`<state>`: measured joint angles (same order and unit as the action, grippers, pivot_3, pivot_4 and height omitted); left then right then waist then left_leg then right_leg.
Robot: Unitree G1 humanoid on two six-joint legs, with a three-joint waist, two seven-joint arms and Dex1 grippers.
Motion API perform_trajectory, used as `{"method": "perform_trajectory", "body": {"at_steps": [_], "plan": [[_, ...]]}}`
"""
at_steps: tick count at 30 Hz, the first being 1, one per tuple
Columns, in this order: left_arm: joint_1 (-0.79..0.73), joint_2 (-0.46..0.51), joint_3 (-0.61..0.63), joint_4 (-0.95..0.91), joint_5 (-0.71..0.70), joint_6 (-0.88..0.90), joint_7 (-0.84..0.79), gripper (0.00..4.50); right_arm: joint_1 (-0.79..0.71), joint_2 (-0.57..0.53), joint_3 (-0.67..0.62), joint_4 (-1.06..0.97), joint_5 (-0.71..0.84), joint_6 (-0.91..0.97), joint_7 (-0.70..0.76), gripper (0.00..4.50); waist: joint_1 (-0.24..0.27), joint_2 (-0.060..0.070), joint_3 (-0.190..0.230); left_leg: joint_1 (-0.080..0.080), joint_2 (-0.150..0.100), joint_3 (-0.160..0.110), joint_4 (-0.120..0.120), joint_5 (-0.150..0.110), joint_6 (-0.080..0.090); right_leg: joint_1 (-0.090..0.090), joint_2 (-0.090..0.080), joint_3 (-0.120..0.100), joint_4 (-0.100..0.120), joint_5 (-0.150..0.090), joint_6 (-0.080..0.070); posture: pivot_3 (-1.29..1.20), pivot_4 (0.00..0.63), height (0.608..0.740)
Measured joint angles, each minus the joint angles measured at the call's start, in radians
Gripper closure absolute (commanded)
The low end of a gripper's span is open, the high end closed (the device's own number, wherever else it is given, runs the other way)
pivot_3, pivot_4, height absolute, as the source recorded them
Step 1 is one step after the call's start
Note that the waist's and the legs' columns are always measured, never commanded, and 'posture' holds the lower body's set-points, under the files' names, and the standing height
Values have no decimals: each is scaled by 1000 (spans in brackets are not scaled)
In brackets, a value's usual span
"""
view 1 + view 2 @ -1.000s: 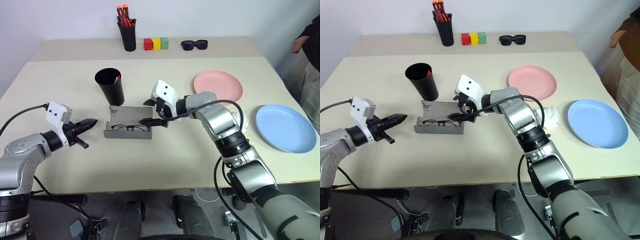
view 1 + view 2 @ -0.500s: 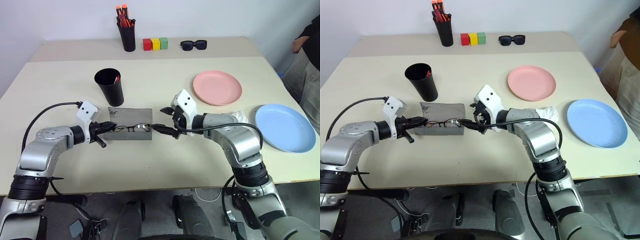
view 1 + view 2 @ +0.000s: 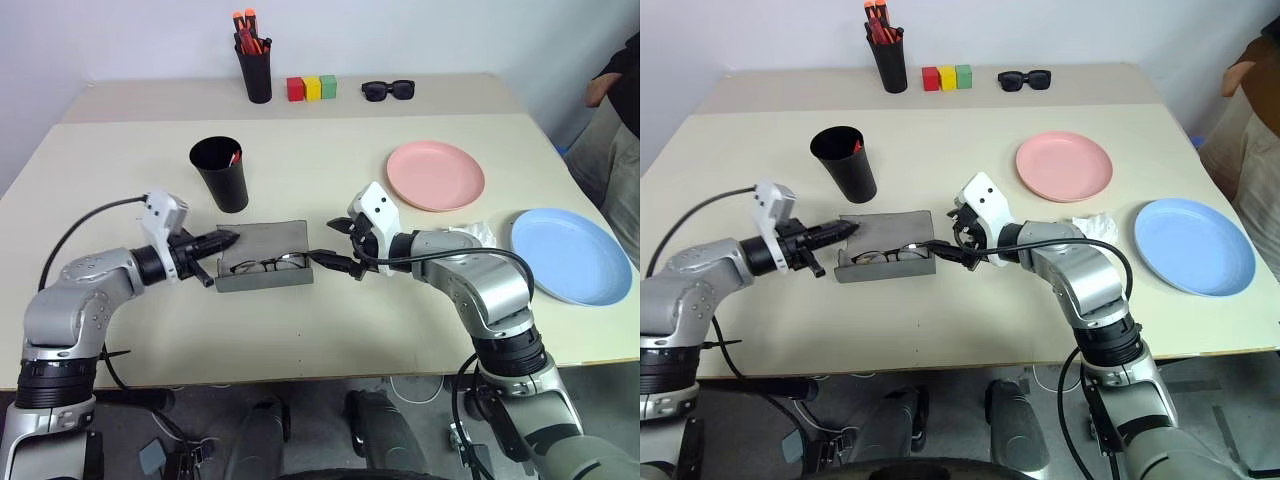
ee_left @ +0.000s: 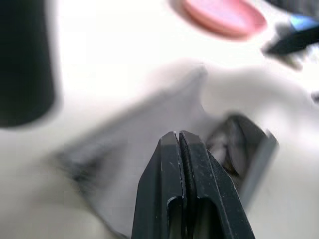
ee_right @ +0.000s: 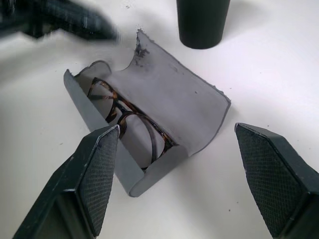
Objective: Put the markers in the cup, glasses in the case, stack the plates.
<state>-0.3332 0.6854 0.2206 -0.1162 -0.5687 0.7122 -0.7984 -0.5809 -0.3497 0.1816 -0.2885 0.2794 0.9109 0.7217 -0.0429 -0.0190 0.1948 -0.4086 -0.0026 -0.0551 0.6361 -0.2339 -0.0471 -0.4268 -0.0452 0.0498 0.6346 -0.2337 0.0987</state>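
Observation:
The grey case (image 3: 262, 262) lies mid-table with its lid half raised, and the brown glasses (image 5: 128, 118) rest inside it. My left gripper (image 3: 228, 239) is shut, its tip at the left end of the lid. At the case's right end my right gripper (image 3: 335, 256) stands open with nothing between its fingers. Just behind the case stands the black cup (image 3: 220, 172), where a red marker (image 3: 235, 157) shows at the rim. The pink plate (image 3: 436, 175) and the blue plate (image 3: 570, 255) lie apart on the right.
A slim pen pot (image 3: 254, 65), coloured blocks (image 3: 312, 88) and black sunglasses (image 3: 388, 90) line the far edge. Something white and crumpled (image 3: 472, 234) lies between the plates. A person (image 3: 618, 120) stands at the table's right side.
My left gripper has come in from the left to the case's lid. The right gripper has drawn back from over the case to its right end. The case has turned slightly.

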Motion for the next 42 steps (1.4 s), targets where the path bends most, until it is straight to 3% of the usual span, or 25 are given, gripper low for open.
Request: {"method": "perform_trajectory", "body": {"at_steps": [12,22,27,42], "plan": [[-191,-98,-21,285,166,-65,248,4483,-2,11,32,-3,21,-6,-26,740,4,-1,-1,0,-1,-1,2,0,0,1,0,-1,1,0,0,0,150,740],[-303,-133,-125,508,231,-151,119,4483,113,-62,5,-113,77,40,-49,740,4,-1,-1,-1,-1,-1,2,0,0,1,0,-1,1,0,0,0,150,740],[-301,-119,-135,509,228,-156,8,4483,145,-93,-8,-141,89,46,-66,740,0,-1,-1,0,-1,-1,2,0,0,1,0,-1,1,0,0,0,150,740],[-79,36,-157,167,143,-110,-282,4483,143,-104,-29,-129,98,41,-98,740,1,-1,0,0,0,0,2,0,0,1,0,0,1,0,0,0,150,740]]}}
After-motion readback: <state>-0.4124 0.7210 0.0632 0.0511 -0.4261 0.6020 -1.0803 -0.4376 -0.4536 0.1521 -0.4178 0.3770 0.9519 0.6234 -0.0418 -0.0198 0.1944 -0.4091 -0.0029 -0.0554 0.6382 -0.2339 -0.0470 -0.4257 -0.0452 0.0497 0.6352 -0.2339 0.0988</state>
